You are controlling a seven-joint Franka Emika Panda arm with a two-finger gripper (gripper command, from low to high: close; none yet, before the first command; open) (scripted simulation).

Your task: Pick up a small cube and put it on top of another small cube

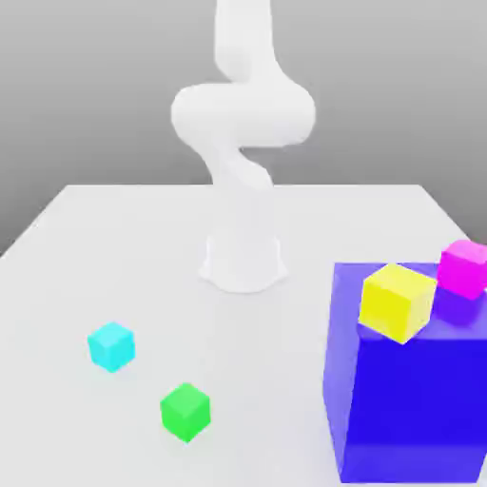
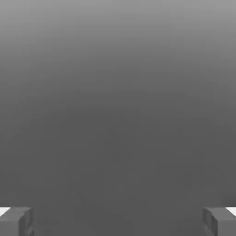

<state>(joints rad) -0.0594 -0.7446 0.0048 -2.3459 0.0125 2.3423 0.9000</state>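
"On the white table [image 1: 57, 428], where is the cube we want?"

"The light blue cube [image 1: 111, 347] sits over on the exterior view's left. The green cube [image 1: 185, 413] is near it, but they don't touch."

"Is the gripper [image 2: 118, 221] holding anything?"

"No. Its two fingers are wide apart, with nothing between them."

"So what step are we on?"

"I think we're at the very start: go and get the light blue cube. The arm [image 1: 243, 114] should bring the open gripper over it, turn to fit its flat sides, go down, then squeeze. Stacking on the green one comes after."

"What else is around?"

"A big blue block [image 1: 409, 399] is on the exterior view's right. A yellow cube [image 1: 397, 302] and a pink cube [image 1: 464, 269] look to be on top."

"Will they get in the way?"

"I don't think so, if the arm keeps away from that side. But it could bump the green cube if it swings low."
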